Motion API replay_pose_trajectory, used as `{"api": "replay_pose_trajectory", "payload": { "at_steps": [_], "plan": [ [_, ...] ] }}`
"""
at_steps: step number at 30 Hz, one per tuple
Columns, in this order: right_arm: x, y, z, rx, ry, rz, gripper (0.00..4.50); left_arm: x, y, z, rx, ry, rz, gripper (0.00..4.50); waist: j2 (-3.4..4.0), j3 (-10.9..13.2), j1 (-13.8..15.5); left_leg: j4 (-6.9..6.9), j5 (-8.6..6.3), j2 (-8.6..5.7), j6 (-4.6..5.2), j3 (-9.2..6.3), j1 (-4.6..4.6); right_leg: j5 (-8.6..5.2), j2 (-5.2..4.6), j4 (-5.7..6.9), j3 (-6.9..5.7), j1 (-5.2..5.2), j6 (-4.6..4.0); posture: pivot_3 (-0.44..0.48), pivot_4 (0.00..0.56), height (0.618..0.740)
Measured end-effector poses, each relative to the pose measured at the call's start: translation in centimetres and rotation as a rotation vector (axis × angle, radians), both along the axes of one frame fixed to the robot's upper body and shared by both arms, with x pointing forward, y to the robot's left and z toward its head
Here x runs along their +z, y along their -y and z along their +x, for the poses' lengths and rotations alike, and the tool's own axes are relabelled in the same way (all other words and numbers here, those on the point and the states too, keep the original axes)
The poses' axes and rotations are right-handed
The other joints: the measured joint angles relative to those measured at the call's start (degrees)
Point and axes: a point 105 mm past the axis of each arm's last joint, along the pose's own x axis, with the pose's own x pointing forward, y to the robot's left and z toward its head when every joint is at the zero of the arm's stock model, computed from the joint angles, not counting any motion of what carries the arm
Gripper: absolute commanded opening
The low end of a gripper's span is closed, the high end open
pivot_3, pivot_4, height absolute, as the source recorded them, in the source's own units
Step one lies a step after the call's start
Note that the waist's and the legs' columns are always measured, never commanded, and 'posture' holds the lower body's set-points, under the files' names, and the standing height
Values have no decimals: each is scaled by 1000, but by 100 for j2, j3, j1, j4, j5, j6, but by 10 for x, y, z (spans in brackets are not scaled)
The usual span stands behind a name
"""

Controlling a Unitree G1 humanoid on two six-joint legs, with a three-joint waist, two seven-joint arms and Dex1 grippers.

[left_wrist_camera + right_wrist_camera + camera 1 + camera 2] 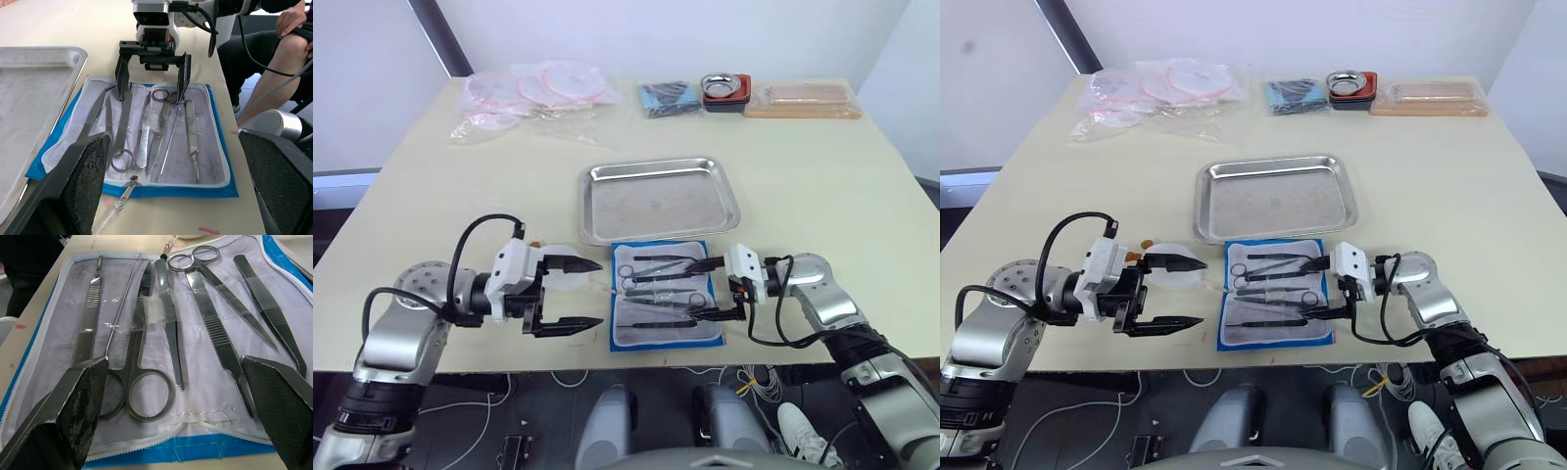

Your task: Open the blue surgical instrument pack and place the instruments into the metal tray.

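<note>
Stainless steel first: the metal tray (660, 199) sits in the middle of the table (822, 186) with nothing on its shiny floor. Just in front of it, nearly touching its near rim, the blue surgical instrument pack (665, 295) lies unfolded and flat, its whitish-grey lining facing up inside a blue border. All the instruments (161, 328) are in the pack, side by side — ring-handled scissors, straight tweezers with ribbed grips, and a thin probe-like rod, with clear strips across their middles.

The right gripper (714, 289) is at the pack's right edge, its two black fingers spread wide apart, both over the right half of the pack, well inside its corners, tips pointing in over the lining; it holds nothing. The left gripper (579, 294) is just beside the pack's left edge, also spread wide and empty, its fingers level with the inner part of the pack, between its far and near edges.

Along the table's far edge lie clear plastic bags (533, 98), a smaller blue packet (668, 97), a small steel bowl with a red base (724, 90) and a tan board (803, 100).
</note>
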Motion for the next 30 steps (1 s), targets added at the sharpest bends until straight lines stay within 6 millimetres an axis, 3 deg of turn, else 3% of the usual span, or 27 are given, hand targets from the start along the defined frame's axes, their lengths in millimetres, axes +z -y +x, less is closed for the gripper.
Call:
{"api": "replay_pose_trajectory", "payload": {
  "at_steps": [4,10,14,16,24,27,30],
  "plan": [
    [-2,0,1,-10,-6,3,4500,-4,-6,4,14,9,19,4417,0,0,-4,-2,0,2,0,3,51,-27,-1,-4,2,49,-2,0,150,740],
    [-3,-1,2,-16,-4,9,4500,-4,-7,20,28,41,34,4417,-3,-5,-5,-1,0,2,0,0,55,-26,0,0,1,51,-3,0,150,740],
    [-2,-2,2,-14,-3,13,4500,-5,-3,31,15,16,14,3306,-4,-7,-9,-2,0,2,0,1,53,-25,2,-1,1,51,-2,0,150,740],
    [-2,-2,2,-16,-4,14,4500,-5,0,38,9,20,15,2303,-8,-9,-10,-1,0,2,0,0,53,-25,3,0,1,51,-2,0,150,740],
    [-1,-5,3,-14,-3,24,4500,-24,8,66,-11,53,123,2303,-8,-9,-47,-2,0,5,0,2,53,-23,10,3,7,49,-4,0,150,740],
    [-1,-4,3,-18,-3,24,4500,-32,25,84,-52,47,144,2303,-12,-12,-23,0,0,4,1,-1,53,-22,13,5,5,50,-3,0,150,740],
    [-1,-6,3,-17,-4,28,4500,-33,29,93,-56,63,158,2303,-12,-12,-42,-1,0,5,1,-4,53,-9,16,5,5,49,18,0,150,740]
  ]
}}
